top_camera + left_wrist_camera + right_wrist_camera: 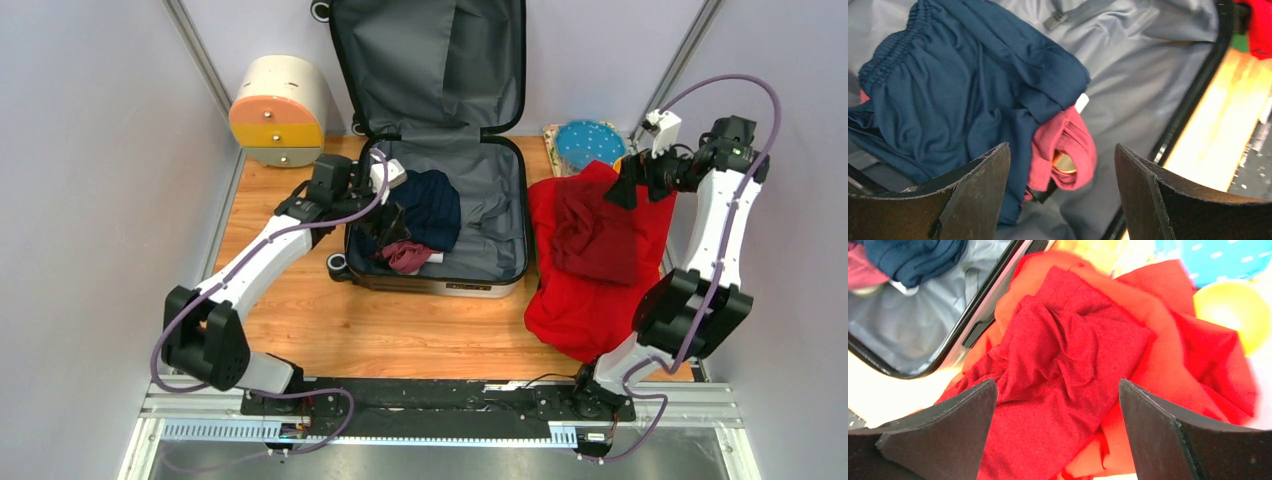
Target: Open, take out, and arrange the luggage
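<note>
Left wrist view: left tool (1062, 150) is spread wide with nothing in it, hanging over a small pink garment (1068, 132) tucked against the edge of a bigger navy garment (963, 95). Something round and gold shows inside the pink fold; we can't tell what it is. Both pieces lie on the grey lining of the luggage (485, 235), in its left half.

Right tool (1058, 382) is also wide open and holds nothing. It hovers over a dark red knit (1063, 355) lying on top of a bright red garment (1173, 335). That pile sits on the desk (300, 320) just right of the case, against its right rim.

The luggage is open: bottom shell flat on the desk between the two arms, lid (430, 60) standing up at the far end, long axis running across in front of the arm bases.

The relation that matters, as we judge it: what's left in the shell is right under the left tool and well apart from the right one. So the left arm is nearer and the next pick looks like its job — pink piece first, since it sits between the jaws. Risk: the navy cloth touches it and may drag along.

Containers: as far as we can see, the shell holds those two garments, the round gold thing and something white. The lid lining looks flat — anything behind it is hidden.
</note>
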Controlling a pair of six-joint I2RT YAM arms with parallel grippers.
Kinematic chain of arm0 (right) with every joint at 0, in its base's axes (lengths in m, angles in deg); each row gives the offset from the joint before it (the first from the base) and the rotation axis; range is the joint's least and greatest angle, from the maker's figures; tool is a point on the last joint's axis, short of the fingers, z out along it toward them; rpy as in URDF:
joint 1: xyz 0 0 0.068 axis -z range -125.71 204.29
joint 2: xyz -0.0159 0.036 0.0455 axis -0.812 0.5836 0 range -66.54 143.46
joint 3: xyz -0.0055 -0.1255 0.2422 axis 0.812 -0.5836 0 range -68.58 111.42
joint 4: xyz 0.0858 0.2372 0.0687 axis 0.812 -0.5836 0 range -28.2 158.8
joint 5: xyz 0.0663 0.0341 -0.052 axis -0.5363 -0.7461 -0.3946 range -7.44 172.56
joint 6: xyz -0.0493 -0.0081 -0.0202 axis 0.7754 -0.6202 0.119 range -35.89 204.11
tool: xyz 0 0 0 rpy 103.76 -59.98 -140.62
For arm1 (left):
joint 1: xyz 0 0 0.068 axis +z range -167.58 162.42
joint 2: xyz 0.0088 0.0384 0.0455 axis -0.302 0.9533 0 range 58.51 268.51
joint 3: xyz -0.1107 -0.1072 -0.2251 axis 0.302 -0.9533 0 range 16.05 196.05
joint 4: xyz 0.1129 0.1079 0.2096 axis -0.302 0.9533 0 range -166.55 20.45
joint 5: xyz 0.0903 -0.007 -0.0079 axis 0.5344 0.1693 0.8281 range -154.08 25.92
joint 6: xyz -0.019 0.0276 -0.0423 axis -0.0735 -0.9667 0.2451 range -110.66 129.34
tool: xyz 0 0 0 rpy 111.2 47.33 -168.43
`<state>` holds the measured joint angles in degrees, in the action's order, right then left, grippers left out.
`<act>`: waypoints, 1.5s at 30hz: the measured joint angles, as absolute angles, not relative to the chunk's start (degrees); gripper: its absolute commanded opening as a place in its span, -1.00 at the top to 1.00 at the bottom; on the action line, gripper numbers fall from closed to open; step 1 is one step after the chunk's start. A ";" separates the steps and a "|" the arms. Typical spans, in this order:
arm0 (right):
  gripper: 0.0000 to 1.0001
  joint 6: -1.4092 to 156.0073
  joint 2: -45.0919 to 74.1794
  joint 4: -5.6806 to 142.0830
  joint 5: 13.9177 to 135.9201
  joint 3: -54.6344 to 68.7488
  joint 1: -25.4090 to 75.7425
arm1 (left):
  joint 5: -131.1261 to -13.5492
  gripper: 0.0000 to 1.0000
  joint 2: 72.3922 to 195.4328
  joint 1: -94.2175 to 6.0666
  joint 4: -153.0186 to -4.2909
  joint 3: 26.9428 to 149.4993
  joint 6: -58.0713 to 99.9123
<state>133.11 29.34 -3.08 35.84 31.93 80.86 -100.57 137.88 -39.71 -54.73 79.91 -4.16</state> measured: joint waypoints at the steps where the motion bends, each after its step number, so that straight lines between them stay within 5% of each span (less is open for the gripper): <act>1: -0.91 131.07 27.31 -1.33 36.78 31.76 80.86 | -98.60 -0.68 139.43 -40.45 -54.44 81.20 -4.57; 23: -0.91 101.59 15.87 16.44 38.07 14.82 63.03 | -94.60 -0.62 164.98 -51.25 -58.53 91.60 -25.55; 26: -0.91 101.26 15.87 17.64 37.87 13.92 62.98 | -93.05 -0.36 167.32 -51.66 -60.82 91.67 -25.71; 27: -0.92 101.28 15.87 17.71 37.83 13.81 62.98 | -92.50 -0.05 168.02 -51.68 -61.39 91.80 -25.64; 31: -0.93 102.00 15.87 18.71 36.89 13.00 62.96 | -91.61 0.66 169.55 -51.60 -63.86 92.37 -24.57; 35: -0.97 104.41 15.46 21.60 35.80 9.68 62.33 | -93.68 0.77 169.51 -50.96 -65.28 92.74 -21.95; 36: -0.99 105.22 15.11 22.73 35.56 8.30 61.98 | -94.53 1.00 169.42 -50.68 -65.28 92.74 -21.29; 45: -0.99 111.73 13.62 39.61 35.18 -1.31 49.47 | -104.96 1.00 166.18 -44.38 -66.18 92.74 -9.93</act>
<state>111.73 13.62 39.61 35.18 -1.31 49.47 -104.96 166.18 -44.38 -66.18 92.74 -9.93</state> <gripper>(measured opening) 0.993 0.249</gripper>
